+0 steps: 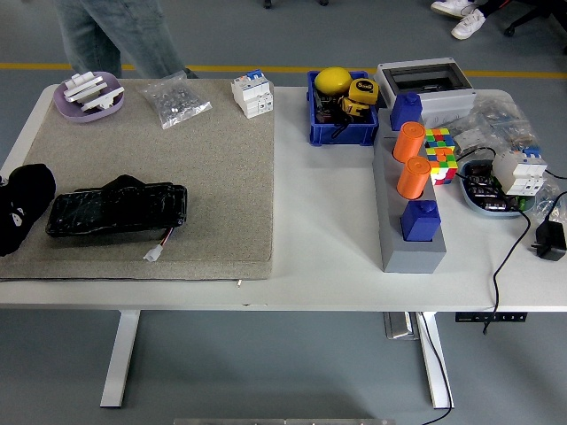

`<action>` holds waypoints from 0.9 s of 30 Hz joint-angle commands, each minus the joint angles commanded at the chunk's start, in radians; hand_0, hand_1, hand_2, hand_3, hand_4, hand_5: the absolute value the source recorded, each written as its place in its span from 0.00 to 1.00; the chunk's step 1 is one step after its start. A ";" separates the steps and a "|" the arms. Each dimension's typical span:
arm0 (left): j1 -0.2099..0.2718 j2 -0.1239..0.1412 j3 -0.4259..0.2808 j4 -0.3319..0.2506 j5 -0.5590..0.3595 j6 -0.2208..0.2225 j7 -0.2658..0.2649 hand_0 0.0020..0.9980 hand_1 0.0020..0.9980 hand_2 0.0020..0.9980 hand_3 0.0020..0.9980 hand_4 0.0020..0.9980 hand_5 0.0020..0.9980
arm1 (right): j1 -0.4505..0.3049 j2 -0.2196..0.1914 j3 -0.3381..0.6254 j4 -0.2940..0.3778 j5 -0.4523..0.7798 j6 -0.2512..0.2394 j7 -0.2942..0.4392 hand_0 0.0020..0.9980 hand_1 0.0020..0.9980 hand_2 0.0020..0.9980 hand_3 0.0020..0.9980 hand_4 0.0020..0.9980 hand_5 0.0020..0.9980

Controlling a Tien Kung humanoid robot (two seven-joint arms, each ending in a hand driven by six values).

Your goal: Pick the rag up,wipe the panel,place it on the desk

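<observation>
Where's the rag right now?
In the head view, the dark rag lies bunched on the beige mat, at the far edge of the black panel on the table's left side, with the left hand just left of the panel.

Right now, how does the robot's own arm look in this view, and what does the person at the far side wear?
Only the left hand shows, at the left edge: a rounded black shape with small white markings, no cable visible. The right arm is out of view. The person at the far side wears blue jeans; nothing above the legs is in the picture.

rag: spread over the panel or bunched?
Bunched: the black rag sits as a small lump at the far edge of the panel, not spread over it.
</observation>
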 joint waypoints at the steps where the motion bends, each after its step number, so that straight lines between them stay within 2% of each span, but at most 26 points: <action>1: 0.000 -0.001 0.001 0.001 0.000 -0.005 0.003 0.59 0.78 0.79 0.65 0.71 0.00 | 0.000 0.000 0.000 0.000 0.000 0.000 0.000 0.80 0.70 0.71 0.68 1.00 0.73; 5: 0.003 -0.004 -0.002 0.001 -0.001 -0.022 0.012 0.59 0.78 0.79 0.65 0.71 0.00 | 0.000 0.000 -0.001 0.000 0.001 0.000 0.000 0.80 0.70 0.71 0.68 1.00 0.73; 6: 0.004 -0.005 -0.003 -0.002 0.000 -0.026 0.013 0.65 0.81 0.83 0.80 0.82 0.01 | 0.000 0.000 -0.002 -0.001 0.001 0.000 0.000 0.80 0.70 0.71 0.68 1.00 0.74; 11: 0.004 -0.008 -0.007 -0.005 -0.001 -0.041 0.014 0.65 0.81 0.83 0.80 0.82 0.01 | 0.001 0.001 -0.006 -0.003 0.006 0.002 0.000 0.80 0.70 0.71 0.68 1.00 0.74; 12: 0.005 -0.007 -0.009 -0.007 -0.001 -0.045 0.016 0.68 0.85 0.86 0.84 0.95 0.10 | 0.001 0.001 -0.007 -0.004 0.007 0.002 0.000 0.80 0.70 0.71 0.68 1.00 0.74; 17: 0.008 -0.006 -0.018 -0.015 0.002 -0.054 0.021 0.68 0.85 0.86 0.84 0.95 0.10 | 0.000 0.000 -0.013 -0.008 0.014 0.005 -0.001 0.80 0.70 0.71 0.68 1.00 0.74; 18: 0.008 -0.006 -0.020 -0.016 0.003 -0.054 0.019 0.69 0.85 0.87 0.85 1.00 0.19 | 0.000 0.000 -0.014 -0.008 0.015 0.005 -0.001 0.80 0.70 0.71 0.68 1.00 0.74; 27: 0.020 0.004 -0.056 -0.052 -0.015 -0.050 -0.004 0.68 0.84 0.86 0.85 1.00 0.23 | -0.001 0.001 -0.014 -0.008 0.016 0.006 -0.001 0.80 0.70 0.71 0.68 1.00 0.74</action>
